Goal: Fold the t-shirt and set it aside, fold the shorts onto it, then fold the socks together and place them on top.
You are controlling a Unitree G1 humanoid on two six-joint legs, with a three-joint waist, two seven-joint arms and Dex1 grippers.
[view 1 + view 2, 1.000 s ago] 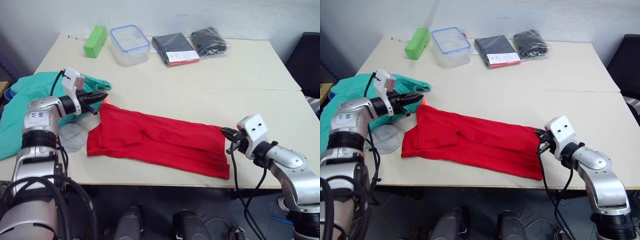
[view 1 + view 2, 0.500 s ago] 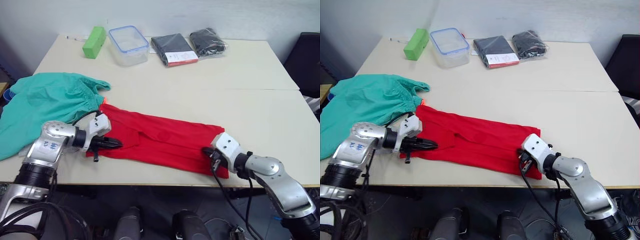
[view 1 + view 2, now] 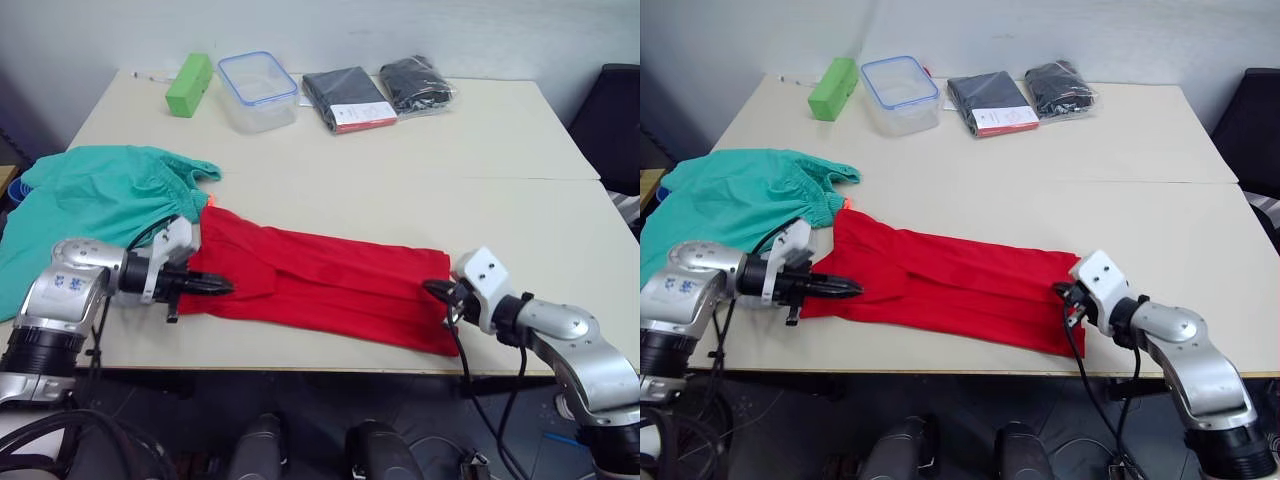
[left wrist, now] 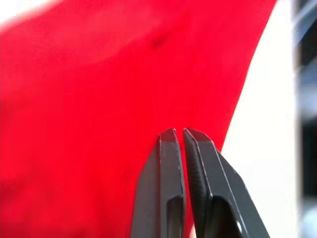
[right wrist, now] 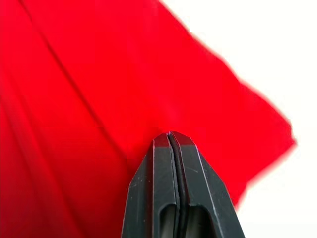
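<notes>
Cream tabletop is bare toward the back right — ample room. Shorts lie bunched at the left edge. T-shirt, folded into a long strip, lies along the front edge. Step in hand, as judged: folding it. Left hand and right hand, fingers closed, sit at opposite ends; the next move calls for bringing the ends together.
</notes>
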